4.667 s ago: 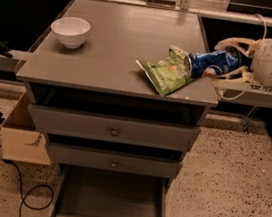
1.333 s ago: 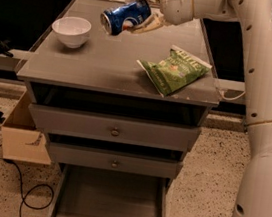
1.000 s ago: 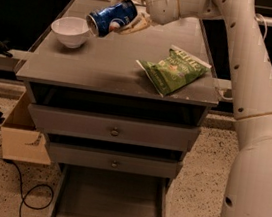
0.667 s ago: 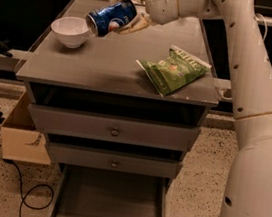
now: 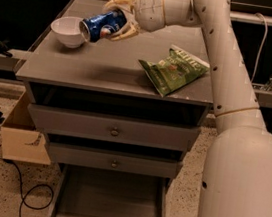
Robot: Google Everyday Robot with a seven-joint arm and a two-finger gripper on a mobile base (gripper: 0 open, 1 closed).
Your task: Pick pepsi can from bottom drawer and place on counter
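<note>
While seemingly above counter (image 5: 112, 68), gripper (image 5: 114, 20) holds pepsi can (image 5: 102, 24).

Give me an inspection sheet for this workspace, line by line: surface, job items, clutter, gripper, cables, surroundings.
Surface: counter, grey and slightly scuffed.
Job's things: pepsi can, tilted, held in the air over the counter's left rear; bottom drawer, pulled open, nothing seen inside.
Clutter: white bowl at the left, close beside the can; green chip bag lying at the right.
Gripper: gripper shut on the pepsi can, above the counter.
Cables: black cable on the floor at the left; pale cable behind at the right.
Surroundings: cardboard box on the floor left of the cabinet.
</note>
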